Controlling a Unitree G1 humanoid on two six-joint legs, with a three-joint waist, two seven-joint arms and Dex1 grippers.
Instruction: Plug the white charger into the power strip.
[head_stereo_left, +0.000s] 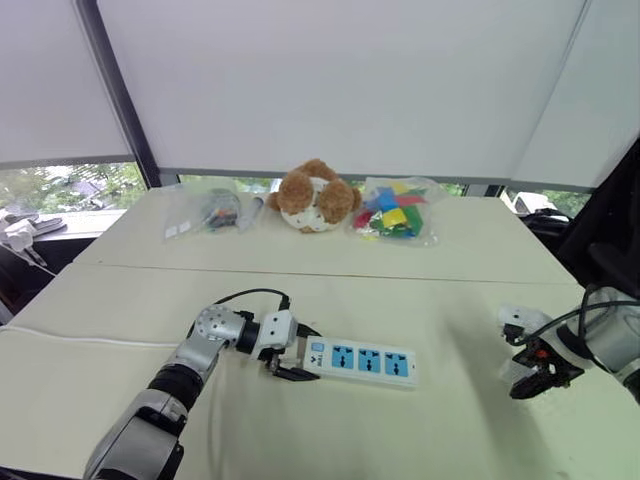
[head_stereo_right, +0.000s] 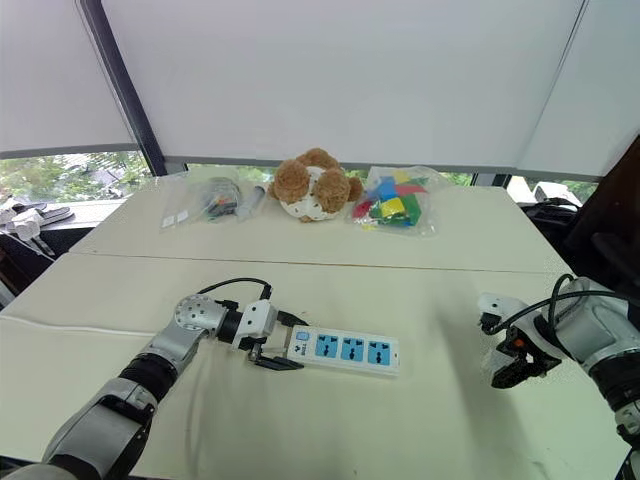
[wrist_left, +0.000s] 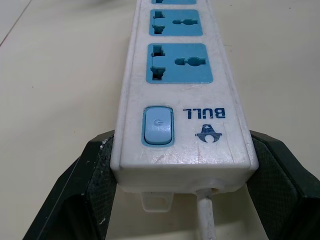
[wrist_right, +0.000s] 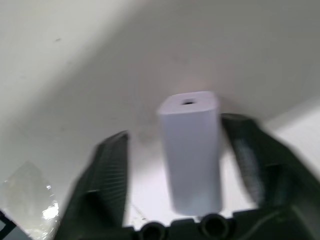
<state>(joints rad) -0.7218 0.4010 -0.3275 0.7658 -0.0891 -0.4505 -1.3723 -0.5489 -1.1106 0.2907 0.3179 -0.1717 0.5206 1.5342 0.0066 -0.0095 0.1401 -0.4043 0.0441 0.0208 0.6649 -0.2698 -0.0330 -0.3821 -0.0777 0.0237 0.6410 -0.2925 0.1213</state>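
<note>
The left pincer (head_stereo_left: 303, 352) is pinching the switch end of the power strip (head_stereo_left: 365, 362), its fingers (wrist_left: 95, 175) pressing against both long sides while the strip is lying flat on the desk (head_stereo_left: 450, 290). Well apart from it, near the desk's right edge, the right pincer (head_stereo_left: 528, 380) is standing spread. The white charger (wrist_right: 192, 150) is sitting between its two fingers with a gap showing on one side, its port end pointing away from the wrist.

My head eyes both look down at one table (head_stereo_left: 450, 300). My wrist eyes sit close to strip (wrist_left: 182, 145) and charger (wrist_right: 192, 150).
</note>
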